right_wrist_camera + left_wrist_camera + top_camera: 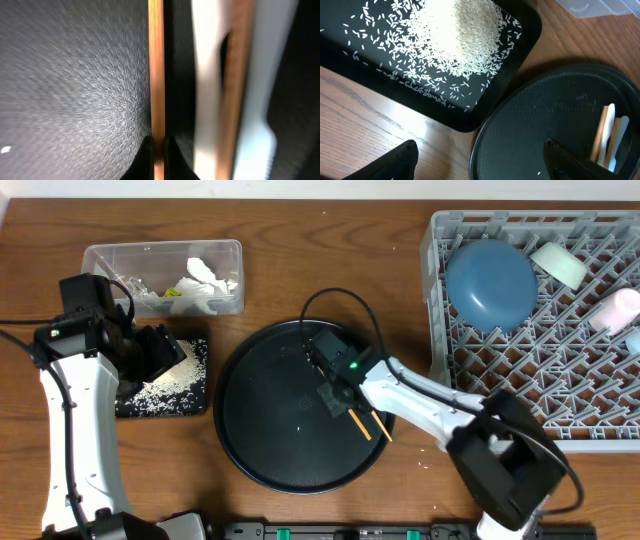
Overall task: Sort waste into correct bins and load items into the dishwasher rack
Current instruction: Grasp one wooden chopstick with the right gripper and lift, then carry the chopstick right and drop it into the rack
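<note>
Loading the rack [440, 350] was in hand. The right claw [156, 152] pinched one chopstick [156, 70], which lay on the round tray [260, 430]; the next move likely called for a level lift across to the rack. The left claw [480, 152] hung wide open, empty, by the rice tray [520, 60].

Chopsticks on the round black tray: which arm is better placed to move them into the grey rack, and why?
Right. The right tool grips one chopstick, and the rack sits on that arm's side. The left tool hangs open near the rice tray, farther from both.
</note>
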Tool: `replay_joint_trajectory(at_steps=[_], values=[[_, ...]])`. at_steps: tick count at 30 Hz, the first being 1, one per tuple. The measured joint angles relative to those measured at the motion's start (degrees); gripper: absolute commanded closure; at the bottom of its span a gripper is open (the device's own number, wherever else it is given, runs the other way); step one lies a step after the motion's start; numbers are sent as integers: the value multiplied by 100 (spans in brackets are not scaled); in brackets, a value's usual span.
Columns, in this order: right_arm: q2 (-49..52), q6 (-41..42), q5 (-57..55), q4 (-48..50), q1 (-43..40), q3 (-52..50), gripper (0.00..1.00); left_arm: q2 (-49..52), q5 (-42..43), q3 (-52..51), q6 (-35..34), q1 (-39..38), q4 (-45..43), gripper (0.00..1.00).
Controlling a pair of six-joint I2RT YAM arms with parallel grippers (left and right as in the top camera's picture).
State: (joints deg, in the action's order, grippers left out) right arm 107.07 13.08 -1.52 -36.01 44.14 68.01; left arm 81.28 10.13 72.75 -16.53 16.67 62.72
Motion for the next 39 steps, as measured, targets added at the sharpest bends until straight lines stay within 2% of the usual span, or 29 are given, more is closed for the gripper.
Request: replay_joint_trajectory(at_steps=[5, 10, 17, 24, 29, 35, 39], values=[[-951, 0, -68, -63, -337, 166, 99, 0, 0, 0, 0, 0, 2, 18], [-1867, 15, -479, -767, -922, 313, 99, 0, 0, 0, 0, 0, -2, 19], [-2380, -114, -1141, -1620, -2157, 313, 99, 0, 2, -2, 0, 0, -7, 19], [-2544, -522, -1340, -1615, -3816, 313, 99, 0, 0, -4, 0, 0, -7, 19], [-2544, -1110, -1377, -1196, -4903, 313, 99, 0, -2, -4, 0, 0, -11, 18], [-2393, -2000, -1392, -822, -5624, 313, 99, 0, 2, -4, 0, 0, -9, 19], [-2011, -2728, -1379, -772, -5825, 313, 99, 0, 0, -7, 0, 0, -11, 19]])
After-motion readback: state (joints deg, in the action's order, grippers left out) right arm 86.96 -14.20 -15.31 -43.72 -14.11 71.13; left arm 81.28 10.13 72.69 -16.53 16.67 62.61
